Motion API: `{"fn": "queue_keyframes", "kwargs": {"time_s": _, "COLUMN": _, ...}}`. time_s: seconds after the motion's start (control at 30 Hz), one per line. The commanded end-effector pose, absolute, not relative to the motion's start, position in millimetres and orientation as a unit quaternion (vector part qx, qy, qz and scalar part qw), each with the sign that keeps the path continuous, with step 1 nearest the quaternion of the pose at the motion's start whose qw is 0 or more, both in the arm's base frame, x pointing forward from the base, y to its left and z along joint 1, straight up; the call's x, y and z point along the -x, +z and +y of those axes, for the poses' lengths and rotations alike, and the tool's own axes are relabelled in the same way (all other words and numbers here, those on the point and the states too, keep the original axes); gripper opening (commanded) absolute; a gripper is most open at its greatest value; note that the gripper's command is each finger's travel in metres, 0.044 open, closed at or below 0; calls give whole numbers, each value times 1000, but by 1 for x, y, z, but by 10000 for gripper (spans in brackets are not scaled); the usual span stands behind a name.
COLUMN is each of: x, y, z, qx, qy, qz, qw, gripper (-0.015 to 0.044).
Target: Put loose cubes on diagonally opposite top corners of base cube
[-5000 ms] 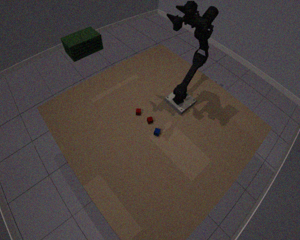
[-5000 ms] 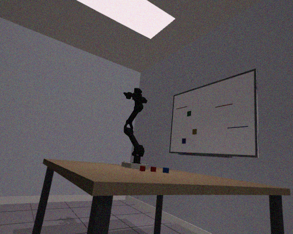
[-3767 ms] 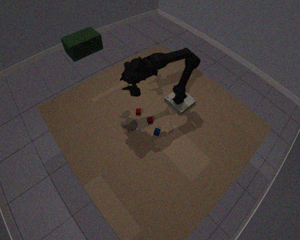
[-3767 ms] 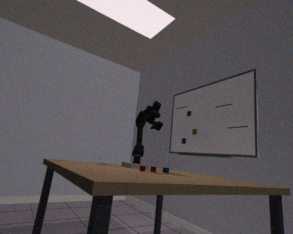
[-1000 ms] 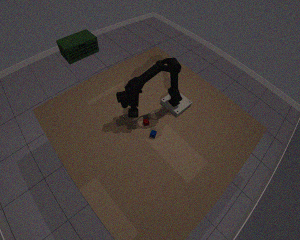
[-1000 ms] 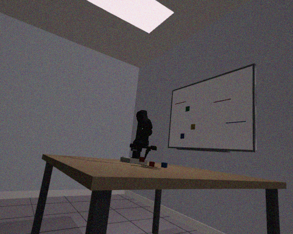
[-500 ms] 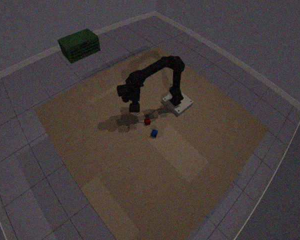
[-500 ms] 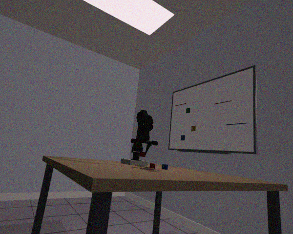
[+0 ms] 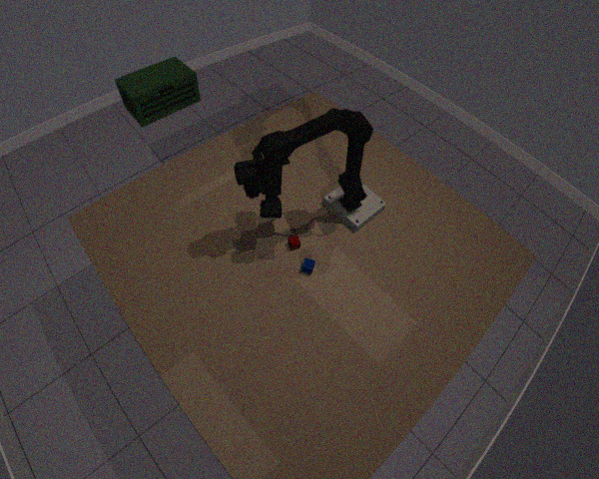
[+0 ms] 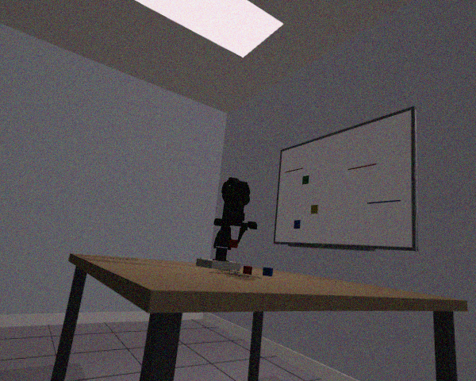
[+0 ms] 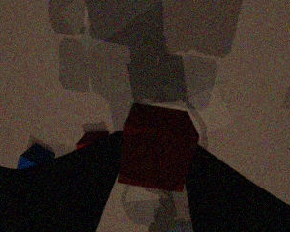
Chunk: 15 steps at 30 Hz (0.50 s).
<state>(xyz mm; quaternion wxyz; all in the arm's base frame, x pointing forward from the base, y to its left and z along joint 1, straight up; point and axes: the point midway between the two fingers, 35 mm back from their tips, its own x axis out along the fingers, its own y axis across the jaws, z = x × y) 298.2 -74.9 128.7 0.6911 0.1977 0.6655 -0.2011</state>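
Note:
My gripper (image 9: 271,208) (image 10: 232,240) (image 11: 156,144) is shut on a red cube (image 10: 232,243) (image 11: 157,157), held in the air above the table between both fingers. In the top view the held cube is hidden by the gripper. A second red cube (image 9: 294,241) (image 10: 247,269) (image 11: 89,139) sits on the table, partly hidden by a finger in the wrist view. A blue cube (image 9: 307,266) (image 10: 267,271) (image 11: 35,158) sits on the table a short way from it, with a gap between them. Nothing rests on either table cube.
The arm's pale base plate (image 9: 369,208) (image 10: 204,263) stands on the wooden table (image 9: 269,329) (image 10: 181,282), behind the cubes in the exterior view. A green block (image 9: 158,90) is beyond the table's edge. A whiteboard (image 10: 344,221) hangs on the wall.

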Motion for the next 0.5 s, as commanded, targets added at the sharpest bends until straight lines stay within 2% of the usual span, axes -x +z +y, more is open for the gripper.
{"fn": "queue_keyframes", "kwargs": {"time_s": 0.0, "x": -299, "y": 127, "z": -64, "qx": -192, "qy": -192, "qz": 669, "qw": 692, "gripper": 105}}
{"fn": "queue_keyframes", "kwargs": {"time_s": 0.47, "x": -302, "y": 118, "z": -19, "qx": -160, "qy": -158, "qz": 678, "qw": 700, "gripper": 105}}
